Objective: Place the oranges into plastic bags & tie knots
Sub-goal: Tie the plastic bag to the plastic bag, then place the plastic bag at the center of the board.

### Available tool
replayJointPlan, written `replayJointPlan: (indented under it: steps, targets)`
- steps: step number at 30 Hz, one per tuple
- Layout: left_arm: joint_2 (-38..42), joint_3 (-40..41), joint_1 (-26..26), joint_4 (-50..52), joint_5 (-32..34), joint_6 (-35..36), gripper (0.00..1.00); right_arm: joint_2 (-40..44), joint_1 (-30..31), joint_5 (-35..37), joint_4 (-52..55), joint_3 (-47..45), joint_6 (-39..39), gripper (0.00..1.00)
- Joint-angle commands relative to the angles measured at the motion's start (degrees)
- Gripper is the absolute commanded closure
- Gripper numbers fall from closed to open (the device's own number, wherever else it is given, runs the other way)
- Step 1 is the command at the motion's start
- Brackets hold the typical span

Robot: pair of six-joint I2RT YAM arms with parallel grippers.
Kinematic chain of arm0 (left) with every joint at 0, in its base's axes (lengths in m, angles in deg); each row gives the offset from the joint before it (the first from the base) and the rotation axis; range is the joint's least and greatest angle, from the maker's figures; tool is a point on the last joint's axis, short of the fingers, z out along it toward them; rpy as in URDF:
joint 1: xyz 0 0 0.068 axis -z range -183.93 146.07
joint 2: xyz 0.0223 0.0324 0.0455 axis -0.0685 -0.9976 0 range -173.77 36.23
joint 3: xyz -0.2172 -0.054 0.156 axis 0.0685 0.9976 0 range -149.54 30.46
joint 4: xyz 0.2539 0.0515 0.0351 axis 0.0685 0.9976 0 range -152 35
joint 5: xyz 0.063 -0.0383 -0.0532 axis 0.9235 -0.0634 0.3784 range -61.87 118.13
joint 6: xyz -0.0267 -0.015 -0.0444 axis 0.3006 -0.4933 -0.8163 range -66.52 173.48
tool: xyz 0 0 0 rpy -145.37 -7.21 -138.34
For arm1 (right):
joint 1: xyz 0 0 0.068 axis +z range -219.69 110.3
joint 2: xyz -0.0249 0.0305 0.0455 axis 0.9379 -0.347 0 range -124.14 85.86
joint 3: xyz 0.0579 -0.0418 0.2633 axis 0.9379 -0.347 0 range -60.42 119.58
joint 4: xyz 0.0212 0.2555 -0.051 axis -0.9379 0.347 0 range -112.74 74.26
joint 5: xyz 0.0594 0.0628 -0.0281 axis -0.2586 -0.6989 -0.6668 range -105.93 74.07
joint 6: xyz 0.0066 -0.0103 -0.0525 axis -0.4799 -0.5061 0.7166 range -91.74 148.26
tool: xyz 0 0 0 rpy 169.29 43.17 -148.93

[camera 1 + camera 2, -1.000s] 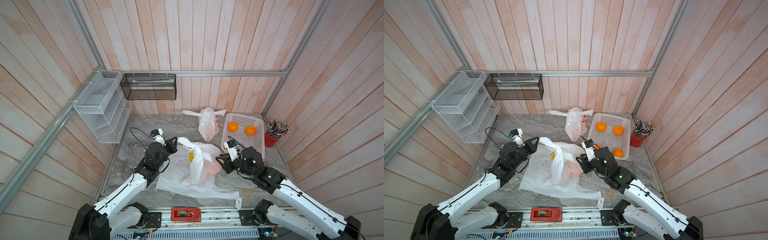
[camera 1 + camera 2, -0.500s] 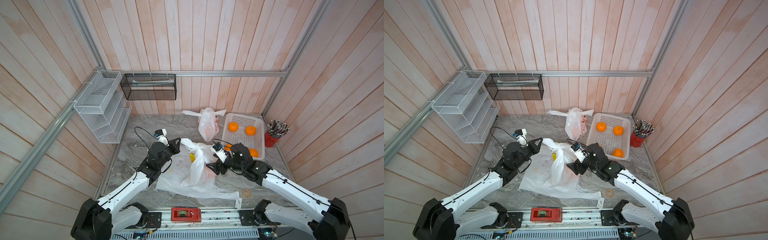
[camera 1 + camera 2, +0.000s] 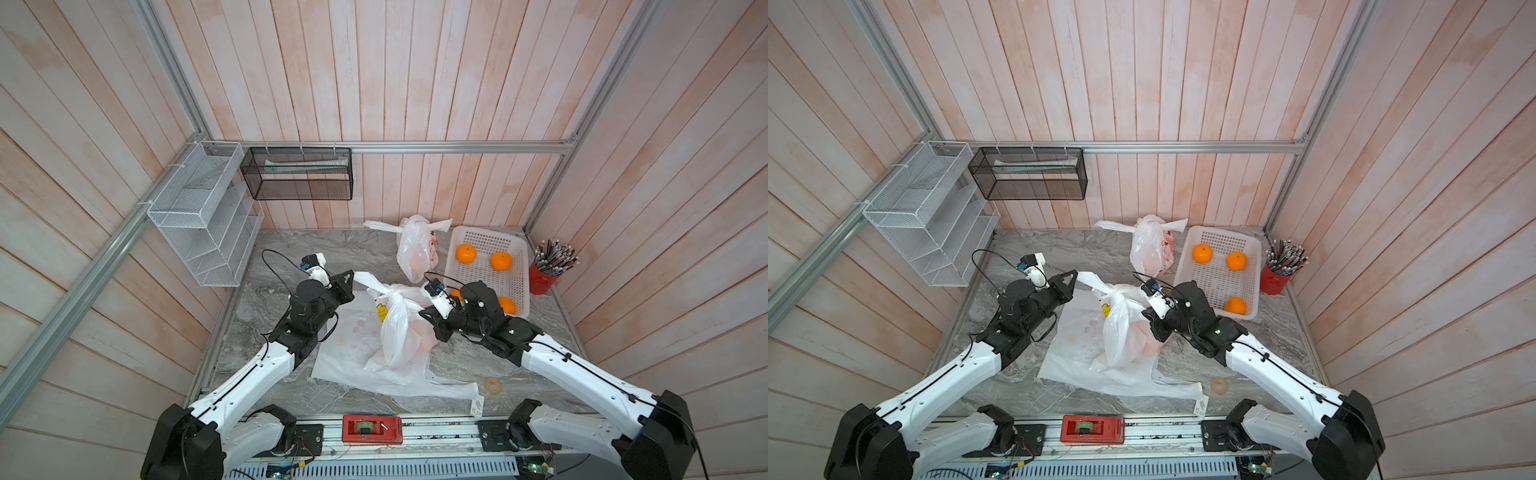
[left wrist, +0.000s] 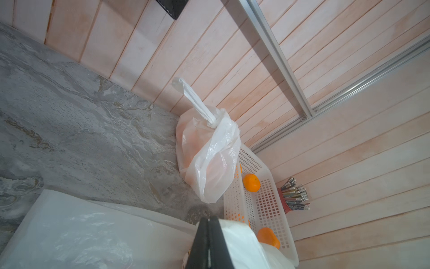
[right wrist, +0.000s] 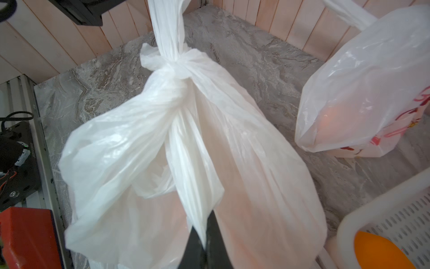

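Plastic bag [image 3: 395,340] at mid-tabletop, fruit only a pinkish blur through the film, knot [image 5: 176,67] already formed at the neck. Right gripper [image 5: 204,233]: a second ago parted and off at the bag's right side, since swung in and now clamped on the handle strip [image 5: 186,163] hanging below the knot. Left gripper [image 4: 208,221]: unchanged, pressed together on the other strip [image 3: 368,280], stretched toward the left edge. Both ends held at last, so probably set for a pull apart to cinch. Tied bag [image 3: 415,253] standing at the far edge, beside the basket [image 3: 484,278] in the far right corner. Loose oranges [image 3: 466,253] left inside it, and a flat bag [image 3: 345,357] spread underneath. Task judged roughly midway.
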Motion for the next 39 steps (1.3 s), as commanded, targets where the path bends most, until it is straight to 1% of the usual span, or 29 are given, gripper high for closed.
replayJointPlan:
  steps: [1, 6, 8, 10, 12, 14, 17, 19, 24, 28, 32, 36, 39]
  targets:
    - [0.61, -2.22, -1.79, 2.62, 4.35, 2.56, 1.0, 2.07, -3.38, 7.55, 5.99, 0.53, -2.68, 1.0]
    - [-0.66, 0.64, -2.85, 3.61, 7.49, -0.16, 1.0, 2.83, -11.9, 14.38, 11.27, -0.91, -9.71, 1.0]
    - [-1.08, 2.3, -3.24, 3.46, 8.61, -1.15, 1.0, 3.03, -13.6, 17.95, 11.96, -1.82, -11.8, 1.0]
    - [-1.36, 3.34, -3.89, 3.1, 8.7, -1.69, 1.0, 3.09, -14.0, 21.07, 12.63, -1.05, -13.55, 1.0]
    - [-1.14, 3.27, -4.58, 3.12, 7.94, -1.47, 1.0, 3.38, -14.67, 19.9, 12.04, 0.46, -14.41, 1.0]
    - [-0.18, 1.86, -4.85, 3.87, 7.81, -0.18, 1.0, 3.58, -14.79, 17.2, 10.76, 3.18, -14.3, 1.0]
    - [1.62, -1.89, -5.04, 5.24, 8.06, 2.61, 1.0, 2.8, -14.71, 12.31, 8.51, 8.83, -13.88, 1.0]
    - [2.44, -4.55, -6.06, 6.25, 7.86, 3.81, 1.0, 1.23, -14.7, 9.25, 7.12, 12.78, -13.47, 1.0]
    - [2.26, -11.4, -11.72, 8.64, 5.88, 5.2, 1.0, -6.96, -14.72, 4.17, 2.53, 22.3, -12.13, 1.0]
    - [-0.94, -15.43, -17.39, 8.86, 3.99, 5.81, 1.0, -15.56, -14.72, 3.25, -2.15, 29.06, -11.61, 1.0]
    - [-7.23, -18.32, -22.83, 6.54, 0.24, 5.64, 1.0, -25.97, -14.87, 2.09, -7.27, 35.56, -12.33, 1.0]
    - [-15.0, -21.21, -26.21, 3.55, -1.43, 5.65, 1.0, -35.9, -15.66, -0.5, -11.37, 42.43, -13.82, 1.0]
    - [-21.13, -23.82, -28.1, 1.29, -2.87, 4.88, 1.0, -43.31, -16.49, -1.16, -11.59, 48.75, -14.72, 1.0]
